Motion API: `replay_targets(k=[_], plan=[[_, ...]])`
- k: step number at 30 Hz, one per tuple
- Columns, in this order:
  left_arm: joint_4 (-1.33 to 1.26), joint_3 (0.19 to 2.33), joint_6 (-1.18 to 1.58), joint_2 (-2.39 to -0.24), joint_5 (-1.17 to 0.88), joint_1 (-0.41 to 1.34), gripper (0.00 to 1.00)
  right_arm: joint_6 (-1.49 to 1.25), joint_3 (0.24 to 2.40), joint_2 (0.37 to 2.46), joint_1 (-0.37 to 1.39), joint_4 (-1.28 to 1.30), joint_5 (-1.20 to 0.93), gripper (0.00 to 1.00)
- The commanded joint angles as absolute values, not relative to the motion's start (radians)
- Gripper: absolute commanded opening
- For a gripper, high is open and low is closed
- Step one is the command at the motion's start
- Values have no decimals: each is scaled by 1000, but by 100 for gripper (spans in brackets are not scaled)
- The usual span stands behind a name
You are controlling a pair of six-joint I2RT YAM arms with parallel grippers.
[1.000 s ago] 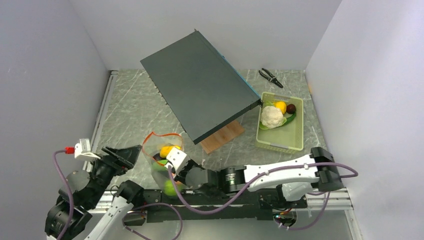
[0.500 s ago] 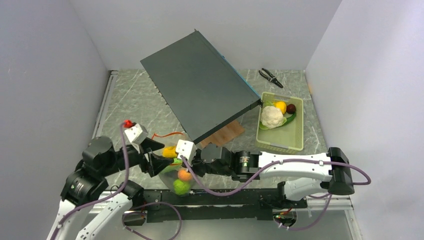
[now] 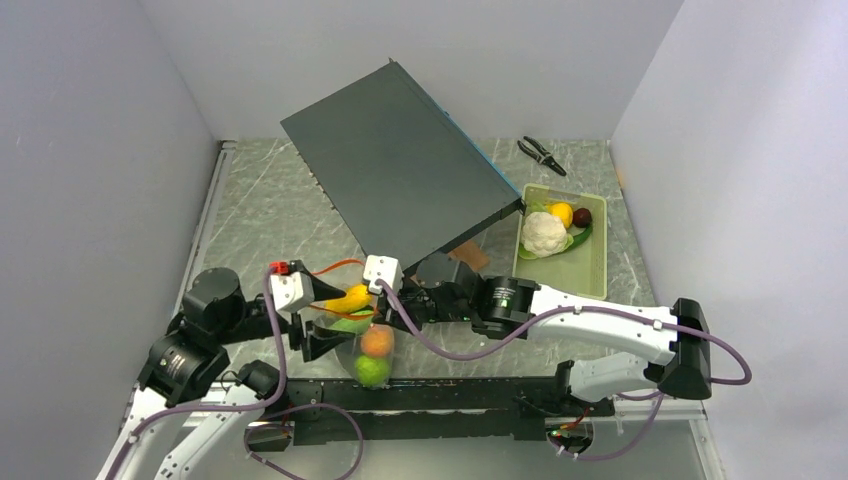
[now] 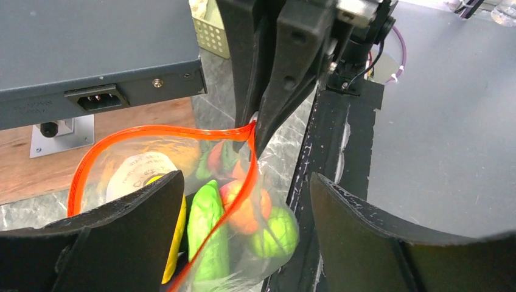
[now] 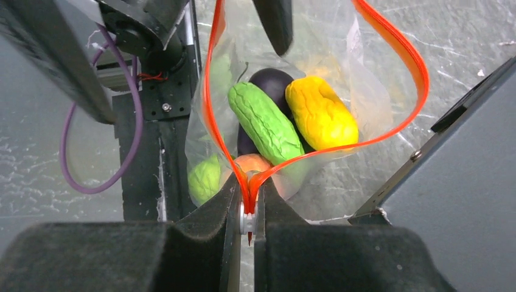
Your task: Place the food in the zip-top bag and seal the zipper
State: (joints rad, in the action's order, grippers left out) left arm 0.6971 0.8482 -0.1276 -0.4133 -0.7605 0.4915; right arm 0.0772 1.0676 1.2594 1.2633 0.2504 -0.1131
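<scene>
Pinching zipper (image 5: pixel 389 42) end: right gripper (image 5: pixel 248 201) clamped tight on orange-red strip, zip-top bag (image 3: pixel 340 345) hanging from it just near-side of dark box (image 3: pixel 400 190) front corner. Bag mouth gaping; left gripper (image 4: pixel 243 201) spread wide, fingers either side of bag, gripping nothing. Inside bag: green piece (image 5: pixel 264 125), yellow piece (image 5: pixel 321 112), eggplant (image 5: pixel 271 82), orange (image 3: pixel 376 342), lime (image 3: pixel 371 371); cauliflower (image 3: pixel 544 233) in green tray (image 3: pixel 560 292), right of box.

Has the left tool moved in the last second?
Yes. The left tool has swung right in the top view, closer to the dark box, and now straddles the zip-top bag.
</scene>
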Motion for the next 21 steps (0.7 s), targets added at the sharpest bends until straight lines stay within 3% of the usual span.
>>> replay_targets(k=[1,4,6,7,10,15,21], plan=[[614,838,-167,-465,-798,488,80,118,1178,1256,1243,257,-194,0],[588,821,-148,-490,-804,489,72,123,1205,1261,1233,269,-211,0],[581,811,-138,-491,-767,490,59,119,1202,1261,1230,265,-212,0],[567,799,-121,-484,-715,490,47,111,1187,1257,1231,250,-209,2],[511,749,-67,-446,-644,491,27,64,1081,1217,1231,144,-199,23],[402,631,21,-345,-612,490,0,-110,893,1132,1231,-93,-109,41],[365,566,58,-268,-564,490,0,-228,686,1040,1234,-302,-73,60]])
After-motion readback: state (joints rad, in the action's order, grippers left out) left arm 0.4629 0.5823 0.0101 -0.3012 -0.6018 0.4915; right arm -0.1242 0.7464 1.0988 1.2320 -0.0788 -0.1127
